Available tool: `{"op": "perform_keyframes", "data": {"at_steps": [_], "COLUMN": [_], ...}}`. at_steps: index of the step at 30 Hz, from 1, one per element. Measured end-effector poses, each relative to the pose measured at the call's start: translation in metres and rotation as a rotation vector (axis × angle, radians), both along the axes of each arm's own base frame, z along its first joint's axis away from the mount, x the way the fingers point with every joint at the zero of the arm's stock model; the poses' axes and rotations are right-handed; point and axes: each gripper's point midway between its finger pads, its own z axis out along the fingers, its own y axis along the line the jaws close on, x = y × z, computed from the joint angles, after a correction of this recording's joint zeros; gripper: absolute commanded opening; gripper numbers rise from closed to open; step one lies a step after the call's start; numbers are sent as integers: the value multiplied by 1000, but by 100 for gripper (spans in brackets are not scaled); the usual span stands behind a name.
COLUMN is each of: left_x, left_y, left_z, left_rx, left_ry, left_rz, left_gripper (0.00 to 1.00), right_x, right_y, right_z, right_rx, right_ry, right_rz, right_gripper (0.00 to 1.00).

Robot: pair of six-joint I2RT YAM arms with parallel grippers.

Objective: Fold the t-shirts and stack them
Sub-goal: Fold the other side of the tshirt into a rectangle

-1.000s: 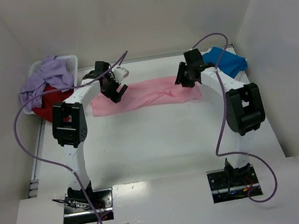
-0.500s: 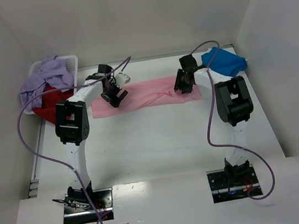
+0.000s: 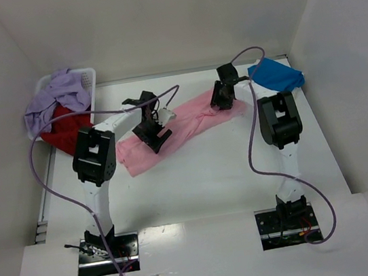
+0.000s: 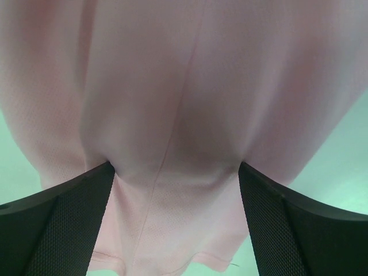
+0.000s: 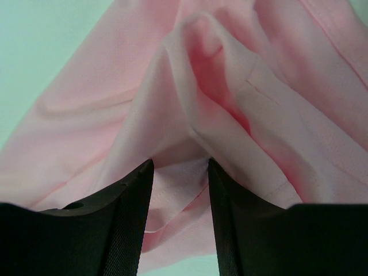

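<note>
Pinching a raised fold of the light pink t-shirt (image 3: 195,117) in the half-closed right pincer (image 5: 179,164), likely to anchor that end. Straddling taut cloth with the left pincer (image 4: 175,167) spread wide, not clamped; shirt stretched between both pincers, seemingly for straightening before folding

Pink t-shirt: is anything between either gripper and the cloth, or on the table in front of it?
Nothing visible. The pink t-shirt sits right between the fingers of the left gripper and of the right gripper. The table nearer the arms looks bare; the blue t-shirt lies off at far right.
</note>
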Motion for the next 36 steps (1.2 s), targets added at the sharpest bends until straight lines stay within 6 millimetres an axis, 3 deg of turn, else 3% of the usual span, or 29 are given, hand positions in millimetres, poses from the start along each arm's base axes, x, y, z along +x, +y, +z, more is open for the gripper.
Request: {"op": "perform_keyframes", "data": {"at_steps": [3, 5, 8, 13, 17, 22, 27, 30, 35, 36], "left_x": [-21, -38, -82, -141, -179, -223, -231, -230, -215, -210], "left_y": [-10, -26, -60, -80, -92, -135, -156, -159, -153, -150], "left_z": [1, 1, 3, 6, 8, 10, 12, 12, 15, 21], "left_rx": [-6, -18, -36, -112, -149, -176, -220, -227, -201, -193], "left_ry": [44, 84, 148, 251, 281, 309, 317, 315, 227, 193], "left_rz": [17, 17, -7, 77, 143, 83, 92, 128, 177, 190], "left_gripper": [95, 93, 93, 93, 93, 93, 94, 94, 97, 97], "right_x": [6, 16, 22, 29, 24, 21, 27, 25, 28, 29], "right_y": [3, 7, 11, 27, 47, 85, 132, 149, 154, 153], "right_z": [0, 1, 1, 1, 2, 2, 5, 5, 12, 14], "right_rx": [1, 2, 0, 3, 17, 58, 93, 104, 94, 92], "right_ry": [-8, -25, -32, -51, -54, -73, -113, -123, -136, -139], "right_rz": [6, 12, 19, 48, 83, 154, 235, 265, 284, 285], "right_gripper": [49, 49, 49, 49, 49, 49, 49, 49, 69, 81]}}
